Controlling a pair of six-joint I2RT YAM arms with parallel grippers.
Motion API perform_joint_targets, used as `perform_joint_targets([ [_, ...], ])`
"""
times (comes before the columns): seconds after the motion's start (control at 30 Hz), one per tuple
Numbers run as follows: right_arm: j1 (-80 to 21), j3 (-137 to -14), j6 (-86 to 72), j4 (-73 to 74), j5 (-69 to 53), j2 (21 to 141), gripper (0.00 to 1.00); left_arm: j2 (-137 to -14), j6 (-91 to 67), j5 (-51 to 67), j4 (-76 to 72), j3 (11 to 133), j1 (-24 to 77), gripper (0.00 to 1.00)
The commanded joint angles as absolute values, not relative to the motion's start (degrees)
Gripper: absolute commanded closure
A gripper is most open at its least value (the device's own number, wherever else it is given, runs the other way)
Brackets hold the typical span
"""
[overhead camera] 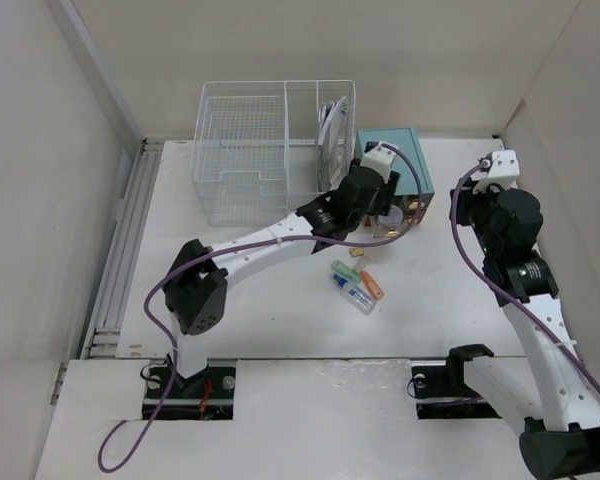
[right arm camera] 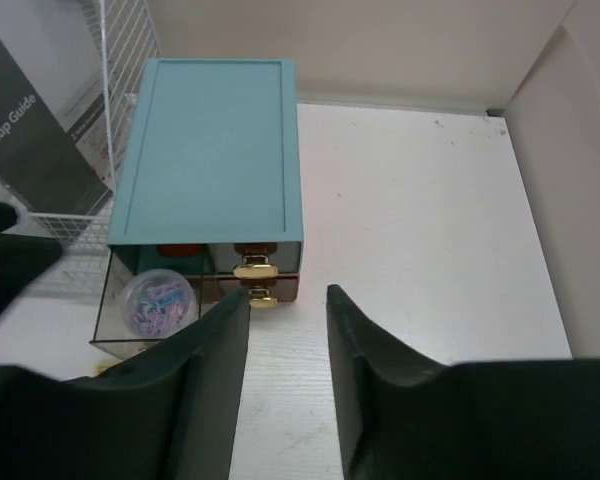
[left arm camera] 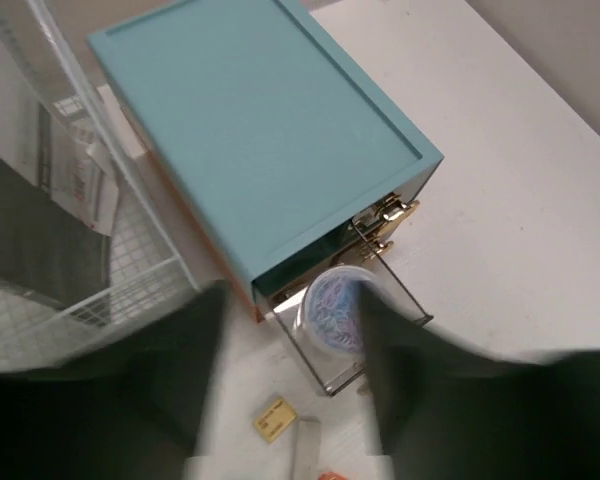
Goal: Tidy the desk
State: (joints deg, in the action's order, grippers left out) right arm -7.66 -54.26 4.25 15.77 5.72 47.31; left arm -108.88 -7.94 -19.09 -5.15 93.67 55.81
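The desk (overhead camera: 280,320) is a flat white tabletop. A teal drawer box (overhead camera: 385,150) stands at the back, and its clear upper-left drawer (left arm camera: 325,350) is pulled out. A round clear tub of coloured paper clips (left arm camera: 332,308) sits in that drawer. My left gripper (left arm camera: 290,310) hovers just above the tub, open, its blurred fingers (left arm camera: 195,370) on either side. My right gripper (right arm camera: 288,300) is open and empty, high over the desk in front of the box's gold handles (right arm camera: 253,268).
A white wire basket (overhead camera: 245,150) holding a Setup Guide booklet (right arm camera: 30,130) stands left of the box. Green, blue and orange markers (overhead camera: 356,285) and a small yellow piece (left arm camera: 275,417) lie in front of the drawer. A ribbed rail (overhead camera: 120,250) runs along the left edge.
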Motion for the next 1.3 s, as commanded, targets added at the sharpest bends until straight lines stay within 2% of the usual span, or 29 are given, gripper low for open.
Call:
perform_joint_targets([
  [0.0, -7.03, -53.70, 1.06, 12.22, 8.96, 47.54, 0.61, -100.13, -7.91, -21.27, -8.87, 87.91, 56.25, 0.66],
  [0.03, -7.03, -53.18, 0.01, 12.22, 8.96, 47.55, 0.69, -99.06, -8.61, -21.27, -10.18, 85.89, 56.86, 0.80],
  [0.1, -7.03, -53.17, -0.53, 12.22, 7.48, 50.44, 0.76, -97.30, -10.10, -19.08, -10.98, 80.19, 57.47, 0.96],
  [0.17, -6.50, -53.17, -2.45, 12.22, 5.02, 54.55, 0.76, -95.02, -10.72, -16.63, -13.00, 76.75, 58.36, 1.00],
  [0.23, -5.89, -53.87, -2.99, 12.22, 1.33, 57.73, 0.71, -93.96, -11.95, -14.25, -14.49, 72.52, 59.24, 1.00],
  [0.27, -5.89, -54.66, -3.68, 12.22, 0.45, 59.40, 0.64, -93.17, -12.48, -13.11, -15.81, 71.47, 59.85, 0.97],
  [0.33, -4.76, -55.19, -4.21, 11.69, -3.24, 63.09, 0.59, -92.47, -13.62, -9.24, -18.09, 68.14, 60.38, 0.90],
  [0.37, -3.88, -55.20, -5.78, 11.69, -5.08, 64.06, 0.52, -92.46, -14.15, -8.18, -19.76, 67.42, 60.38, 0.87],
  [0.4, -2.74, -55.80, -6.84, 10.82, -7.36, 66.07, 0.51, -91.94, -14.15, -6.35, -20.65, 66.63, 60.38, 0.86],
  [0.47, 0.60, -56.86, -9.04, 10.81, -13.60, 68.37, 0.46, -91.93, -14.15, -6.33, -21.26, 65.48, 60.38, 0.74],
  [0.6, 5.88, -58.35, -15.19, 8.88, -23.63, 74.43, 0.46, -93.59, -14.15, -5.10, -23.20, 64.86, 60.38, 0.65],
  [0.87, 8.35, -60.91, -19.07, 8.26, -35.06, 84.46, 0.46, -100.36, -14.67, -1.16, -24.96, 66.97, 59.07, 0.61],
  [1.17, 8.88, -62.58, -20.13, 7.21, -36.65, 89.21, 0.45, -107.31, -14.68, 0.70, -24.96, 72.86, 56.69, 0.54],
  [1.27, 8.88, -63.11, -20.65, 6.16, -37.17, 90.97, 0.41, -108.80, -14.68, 0.70, -24.96, 74.26, 56.07, 0.53],
])
